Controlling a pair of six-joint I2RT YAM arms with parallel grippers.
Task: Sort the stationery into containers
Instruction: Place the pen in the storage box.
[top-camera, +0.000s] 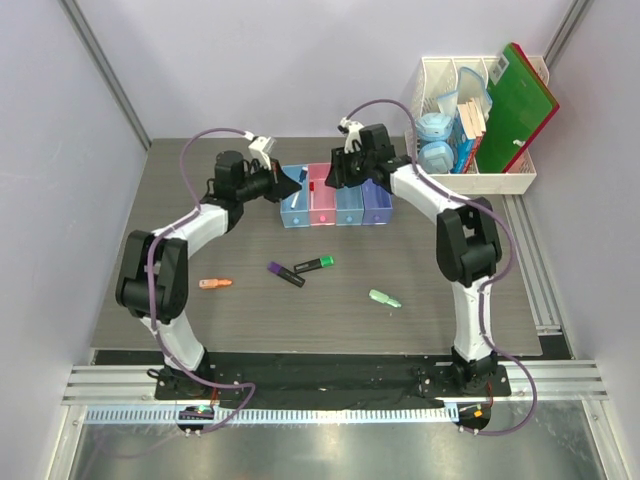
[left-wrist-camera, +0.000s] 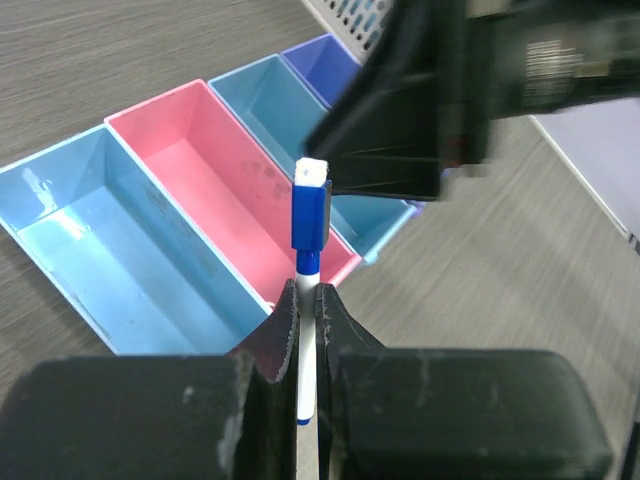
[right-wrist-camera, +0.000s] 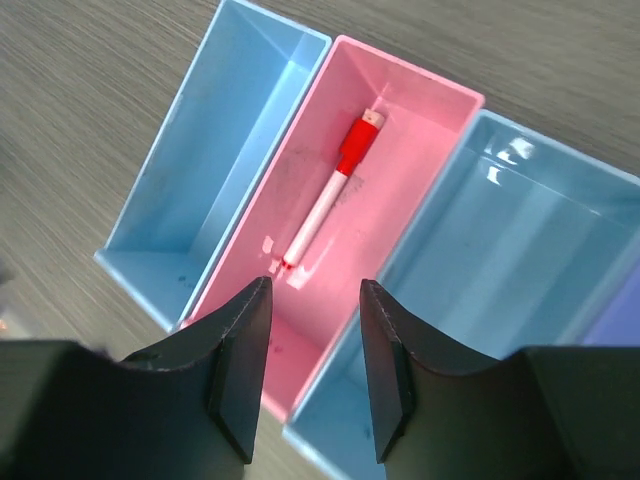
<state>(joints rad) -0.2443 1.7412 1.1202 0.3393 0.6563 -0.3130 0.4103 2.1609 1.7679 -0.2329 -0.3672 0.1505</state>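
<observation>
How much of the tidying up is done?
Only a little. One red-capped pen already lies in the pink bin. The left claw is shut on a blue-capped pen by the bins, and the right claw hangs open and empty over the pink bin. Four things are left on the table: an orange piece, a purple-ended marker, a green-ended marker and a mint-green piece.

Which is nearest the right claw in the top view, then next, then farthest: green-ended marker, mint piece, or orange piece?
From the right claw:
1. Green-ended marker, mid-table.
2. Mint piece, toward the right.
3. Orange piece, far left.
</observation>
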